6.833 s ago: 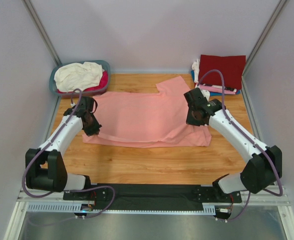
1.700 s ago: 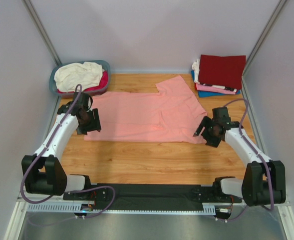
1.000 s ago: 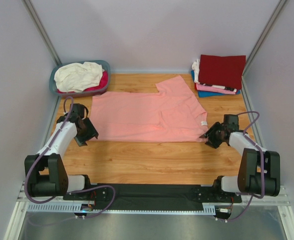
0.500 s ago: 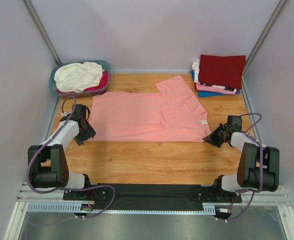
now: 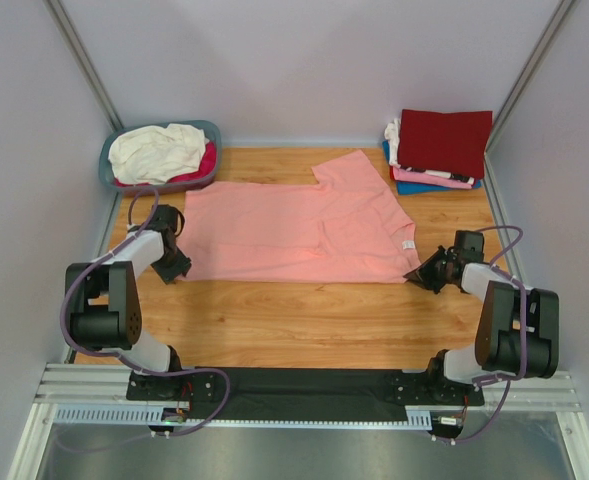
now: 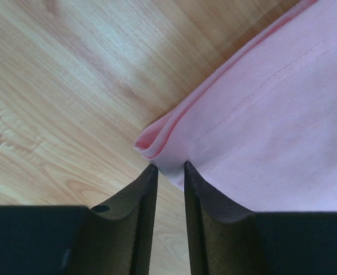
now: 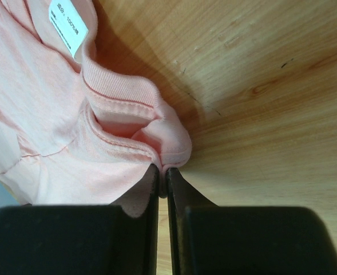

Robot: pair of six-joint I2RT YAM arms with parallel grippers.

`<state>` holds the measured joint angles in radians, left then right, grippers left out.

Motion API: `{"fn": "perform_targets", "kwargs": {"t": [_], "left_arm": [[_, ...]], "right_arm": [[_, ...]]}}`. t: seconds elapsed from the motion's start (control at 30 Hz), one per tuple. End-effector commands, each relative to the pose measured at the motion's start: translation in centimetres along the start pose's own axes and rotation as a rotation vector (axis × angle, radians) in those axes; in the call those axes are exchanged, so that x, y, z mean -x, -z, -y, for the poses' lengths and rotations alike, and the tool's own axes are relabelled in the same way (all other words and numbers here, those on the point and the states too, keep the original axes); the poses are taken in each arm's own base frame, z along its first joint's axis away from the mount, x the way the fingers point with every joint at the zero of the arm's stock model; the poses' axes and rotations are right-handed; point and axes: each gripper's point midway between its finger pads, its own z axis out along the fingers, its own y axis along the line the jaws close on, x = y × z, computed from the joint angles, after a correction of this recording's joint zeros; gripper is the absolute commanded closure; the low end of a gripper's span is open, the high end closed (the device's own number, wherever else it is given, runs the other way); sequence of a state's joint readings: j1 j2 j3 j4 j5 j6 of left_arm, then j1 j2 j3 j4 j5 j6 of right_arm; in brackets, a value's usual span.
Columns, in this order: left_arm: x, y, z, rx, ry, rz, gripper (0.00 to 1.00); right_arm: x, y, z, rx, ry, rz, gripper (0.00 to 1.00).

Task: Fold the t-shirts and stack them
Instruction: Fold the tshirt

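I see salmon-pink t-shirt [image 5: 294, 225] spread flat mid-frame on table [image 5: 304, 320]. Lower right: right gripper [image 7: 162, 170] pinched tight on collar fold. Lower left: left gripper [image 6: 168, 170] narrowly apart at hem corner; can't tell if gripping.

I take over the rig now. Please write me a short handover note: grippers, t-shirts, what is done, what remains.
Right gripper: shut on the near right corner of the salmon-pink cloth t-shirt, lying mid-table.
Left gripper: jaws narrow at its near left corner; grip unclear.
Done: folded stack far right, dark red on top.
Left to do: fold this one, stack it; more tees wait in the blue-grey plastic basket, far left.
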<state>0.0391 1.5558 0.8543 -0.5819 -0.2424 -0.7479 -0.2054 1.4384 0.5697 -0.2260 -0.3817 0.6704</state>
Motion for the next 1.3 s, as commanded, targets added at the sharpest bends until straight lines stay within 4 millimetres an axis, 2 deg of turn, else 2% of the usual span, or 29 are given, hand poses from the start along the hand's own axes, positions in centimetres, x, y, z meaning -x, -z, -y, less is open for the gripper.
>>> {"fn": "perform_targets", "kwargs": {"t": [0.0, 0.07, 0.13, 0.33, 0.5, 0.57, 0.73, 0.83, 0.93, 1.1, 1.27], "left_arm": [[1.4, -0.5, 0.0, 0.022, 0.002, 0.049, 0.79], [1.9, -0.4, 0.3, 0.013, -0.010, 0.066, 0.92], [2.2, -0.3, 0.4, 0.010, -0.016, 0.075, 1.00], [1.6, 0.4, 0.3, -0.012, -0.019, 0.058, 1.00], [0.3, 2.6, -0.4, -0.060, -0.013, 0.046, 1.00], [-0.4, 3.4, -0.8, -0.069, -0.013, 0.033, 1.00], [-2.0, 5.2, -2.0, -0.103, 0.014, 0.030, 1.00], [-2.5, 6.4, -2.2, -0.136, 0.030, 0.032, 1.00], [-3.0, 7.6, -2.8, -0.150, 0.038, 0.035, 1.00], [-4.1, 9.4, -3.9, -0.173, 0.061, 0.047, 1.00], [-5.0, 10.7, -3.2, -0.253, 0.079, 0.017, 1.00]], "right_arm": [[-0.5, -0.7, 1.7, -0.055, 0.004, -0.008, 1.00], [-0.5, -0.7, 1.8, -0.057, 0.002, -0.008, 1.00], [-0.4, -0.7, 1.8, -0.060, 0.004, -0.004, 1.00], [-0.1, 0.3, 1.8, -0.081, 0.010, 0.021, 1.00], [-0.4, 2.5, 2.3, -0.128, 0.010, 0.065, 1.00], [-0.3, 3.5, 1.9, -0.113, 0.014, 0.095, 0.99], [-1.1, 6.2, 1.8, -0.117, 0.016, 0.141, 1.00], [-1.8, 7.5, 2.5, -0.136, 0.003, 0.163, 1.00], [-2.9, 8.2, 3.2, -0.154, -0.025, 0.158, 1.00], [-4.2, 9.7, 3.1, -0.131, -0.077, 0.173, 1.00], [-4.6, 11.5, 3.6, -0.154, -0.119, 0.223, 0.99]]}}
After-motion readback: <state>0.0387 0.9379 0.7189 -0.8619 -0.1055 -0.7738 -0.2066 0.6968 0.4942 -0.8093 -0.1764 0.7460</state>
